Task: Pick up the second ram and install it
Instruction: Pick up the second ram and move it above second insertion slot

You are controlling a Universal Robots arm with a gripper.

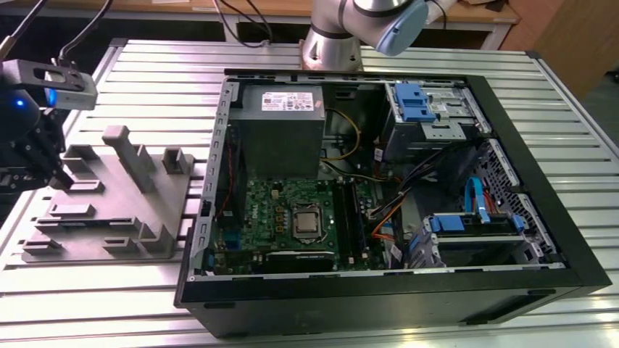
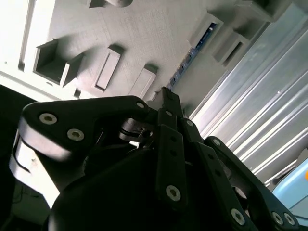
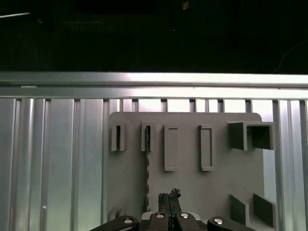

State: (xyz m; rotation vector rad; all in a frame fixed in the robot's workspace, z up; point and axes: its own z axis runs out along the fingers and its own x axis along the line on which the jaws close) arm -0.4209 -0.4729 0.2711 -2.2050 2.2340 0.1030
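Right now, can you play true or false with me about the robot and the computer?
1. The gripper is above the grey tray, outside the computer case. True.
2. The gripper holds the ram stick. False: the ram stick stands on edge in the grey tray, beside the shut gripper, not in it.
3. The computer case lies open, showing the green motherboard. True.
4. The grey power supply sits on the grey tray. False: it is inside the computer case.

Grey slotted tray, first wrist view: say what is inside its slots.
One slot of the grey slotted tray holds a long dark ram stick on edge; three neighbouring slots look empty. The black gripper covers part of the tray.
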